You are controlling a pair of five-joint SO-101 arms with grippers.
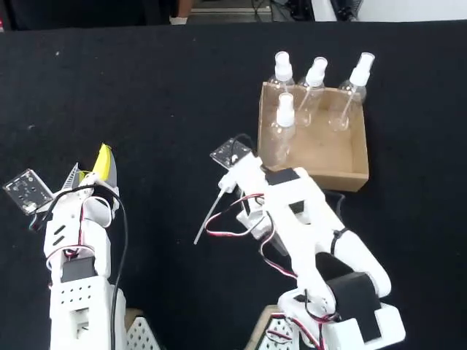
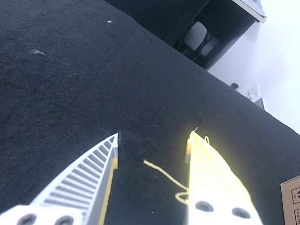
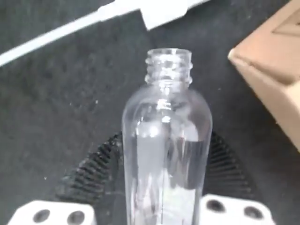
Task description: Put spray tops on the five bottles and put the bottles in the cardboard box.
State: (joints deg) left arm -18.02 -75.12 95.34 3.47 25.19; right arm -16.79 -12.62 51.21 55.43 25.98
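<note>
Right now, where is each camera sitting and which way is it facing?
High view: fixed overhead, looking down on both arms and the cardboard box.
Left wrist view: on the left arm, facing across the table past its open left gripper.
Right wrist view: on the right arm, looking along its right gripper, shut on a bottle.
Shared: high and right wrist views both show the loose spray top.

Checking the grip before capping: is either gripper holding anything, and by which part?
The right gripper holds the uncapped bottle by its body; the left gripper is open, empty.
</note>
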